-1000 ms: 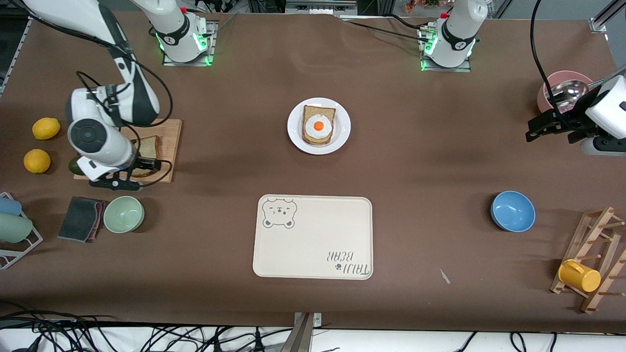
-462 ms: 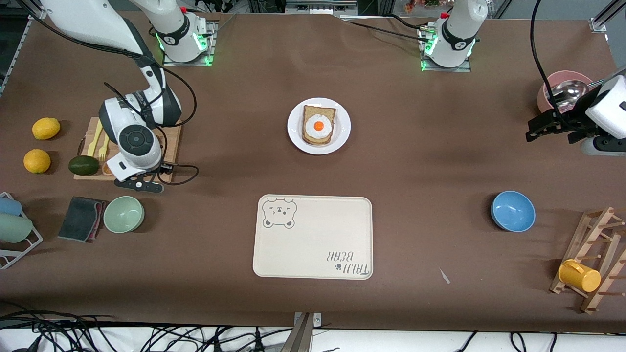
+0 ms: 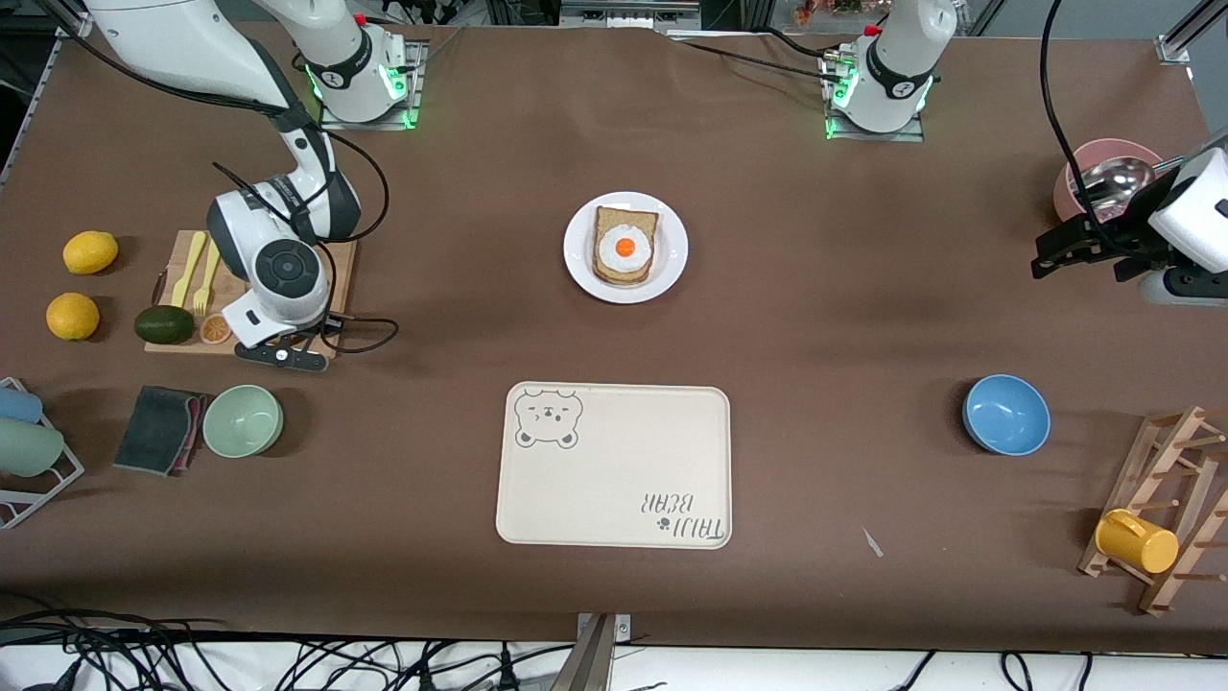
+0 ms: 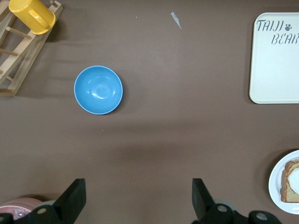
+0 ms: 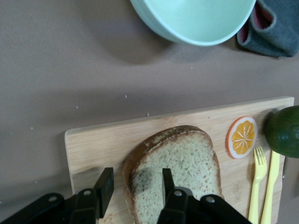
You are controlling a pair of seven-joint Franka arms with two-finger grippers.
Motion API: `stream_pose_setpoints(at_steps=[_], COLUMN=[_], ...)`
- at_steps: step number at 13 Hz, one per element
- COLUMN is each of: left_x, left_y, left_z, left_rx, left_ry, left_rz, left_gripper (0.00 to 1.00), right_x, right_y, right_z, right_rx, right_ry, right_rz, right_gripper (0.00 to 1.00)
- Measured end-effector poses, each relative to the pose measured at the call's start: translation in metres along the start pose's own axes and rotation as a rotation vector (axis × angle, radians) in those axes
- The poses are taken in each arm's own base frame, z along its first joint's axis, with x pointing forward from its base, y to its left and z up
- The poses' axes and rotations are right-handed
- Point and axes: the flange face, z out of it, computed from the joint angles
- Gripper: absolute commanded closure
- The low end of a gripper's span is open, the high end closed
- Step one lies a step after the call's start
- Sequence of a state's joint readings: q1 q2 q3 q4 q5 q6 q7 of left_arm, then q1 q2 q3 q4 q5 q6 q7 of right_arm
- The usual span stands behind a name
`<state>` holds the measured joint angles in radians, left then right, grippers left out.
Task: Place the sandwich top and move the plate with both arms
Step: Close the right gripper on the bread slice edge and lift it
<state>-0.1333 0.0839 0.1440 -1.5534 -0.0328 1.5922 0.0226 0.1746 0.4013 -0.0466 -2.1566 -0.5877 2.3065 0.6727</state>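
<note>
The sandwich top point(image 5: 187, 158), a speckled slice with a dark crust, lies on the wooden cutting board point(image 5: 93, 144) at the right arm's end of the table. In the front view the right arm's wrist point(image 3: 278, 278) hides it. My right gripper point(image 5: 136, 176) is just over the slice, open, one finger above the crumb and the other off the crust over the board. The white plate point(image 3: 578, 259) sits mid-table and holds a bread slice with a fried egg point(image 3: 625, 248). My left gripper point(image 3: 1048, 253) waits open over bare table point(image 4: 138, 186) at the left arm's end.
On or beside the board are an avocado point(image 3: 164, 324), an orange slice point(image 3: 215, 329), yellow cutlery point(image 3: 197, 269) and two lemons point(image 3: 90, 251). A green bowl point(image 3: 243, 420) and grey cloth point(image 3: 158, 429) lie nearer the camera. There is also a cream bear tray point(image 3: 614, 465), a blue bowl point(image 3: 1005, 415) and a mug rack point(image 3: 1166, 509).
The right arm has swung along the board toward the table's middle and now covers the slice, uncovering the cutlery and avocado. Its fingers have narrowed. The left arm has not moved.
</note>
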Motion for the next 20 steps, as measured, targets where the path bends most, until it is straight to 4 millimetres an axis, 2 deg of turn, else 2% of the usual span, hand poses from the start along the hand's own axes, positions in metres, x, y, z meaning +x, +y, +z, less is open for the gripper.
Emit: stream_pose_setpoints(at_steps=[1, 2, 5, 16, 20], left_x=[0.000, 0.000, 0.000, 0.000, 0.001], left_y=[0.000, 0.000, 0.000, 0.000, 0.000], left_z=[0.000, 0.000, 0.000, 0.000, 0.001], left_rx=[0.000, 0.000, 0.000, 0.000, 0.000], left_ry=[0.000, 0.000, 0.000, 0.000, -0.002], left_rz=[0.000, 0.000, 0.000, 0.000, 0.000], left_gripper=[0.00, 0.00, 0.00, 0.00, 0.00], right_x=[-0.001, -0.001, -0.001, 0.000, 0.016], right_y=[-0.001, -0.001, -0.002, -0.004, 0.002], right_z=[0.003, 0.004, 0.005, 0.004, -0.015], right_rx=[-0.001, -0.002, -0.001, -0.005, -0.031], right_ry=[-0.004, -0.006, -0.005, 0.002, 0.007], right_rz=[-0.002, -0.002, 0.008, 0.023, 0.007], right_gripper=[0.60, 0.73, 1.00, 1.00, 1.00])
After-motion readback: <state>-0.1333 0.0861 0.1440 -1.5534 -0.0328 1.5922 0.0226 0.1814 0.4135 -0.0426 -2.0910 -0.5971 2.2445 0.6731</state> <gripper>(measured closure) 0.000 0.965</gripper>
